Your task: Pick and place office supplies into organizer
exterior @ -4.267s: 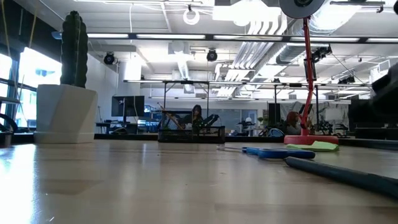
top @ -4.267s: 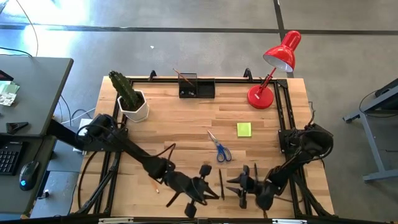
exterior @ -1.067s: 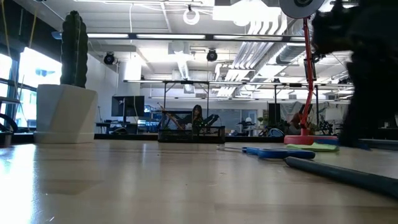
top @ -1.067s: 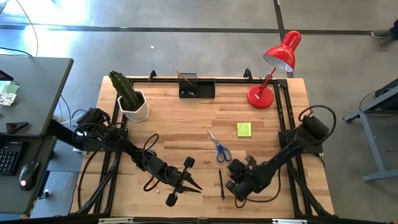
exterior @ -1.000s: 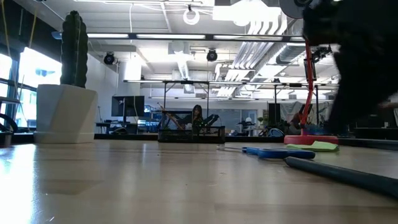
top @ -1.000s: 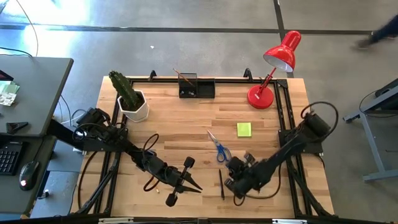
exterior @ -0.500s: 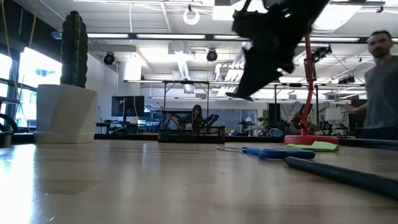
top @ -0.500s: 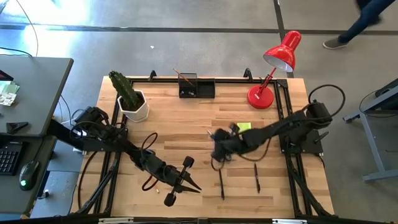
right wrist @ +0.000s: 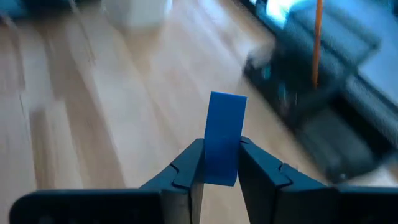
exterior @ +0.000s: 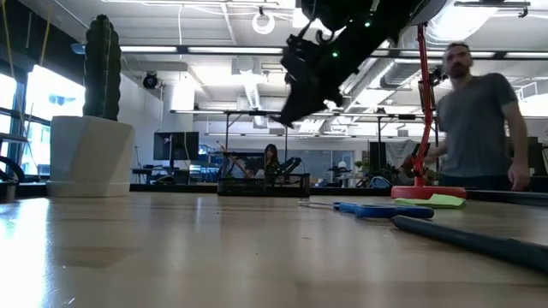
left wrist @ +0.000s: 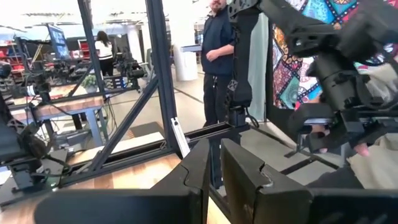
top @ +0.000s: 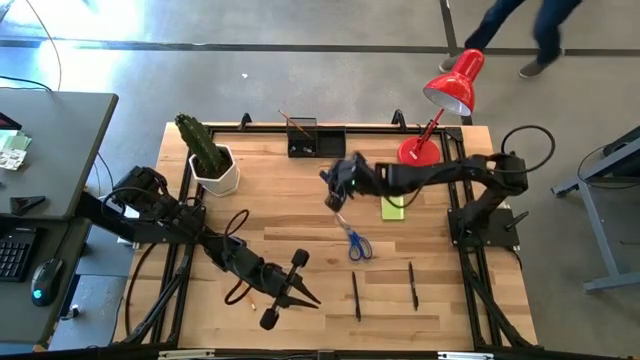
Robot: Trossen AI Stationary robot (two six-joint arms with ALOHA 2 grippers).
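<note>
Blue eraser (right wrist: 225, 138) pinched upright between the right gripper (right wrist: 221, 163) fingers (right wrist: 185, 168), seen clearly in the right wrist view. Right gripper (top: 340, 183) is up in the air over the bench (top: 260, 215), stretched from the right edge toward the far middle, near the organizer (top: 316, 139) but still short of it. Low view shows the same gripper (exterior: 301, 64) high above the wood.

Organizer sits at the far edge, middle, with a pencil (top: 289, 122) sticking out of its left compartment. In the right wrist view the organizer (right wrist: 311, 118) is blurred ahead of the eraser, orange pencil (right wrist: 317, 42) upright in it.

Scissors (top: 351, 236) lie mid-bench, blue handles toward the near edge. Sticky pad (top: 391, 208) lies right of them, partly under the right arm. Two black pens (top: 355, 295) (top: 412, 284) lie near the near edge, right of centre, roughly parallel, apart from each other.

Left gripper (top: 283, 296) is held up in the air by the near edge, left of centre, fingers (left wrist: 199, 168) narrow, nearly closed, holding nothing.

Cactus pot (top: 213, 165) at far left corner, red lamp (top: 438, 112) at far right corner. Person (exterior: 478, 120) stands beyond the bench on the right in the low view; another person (left wrist: 216, 59) shows in the left wrist view.
</note>
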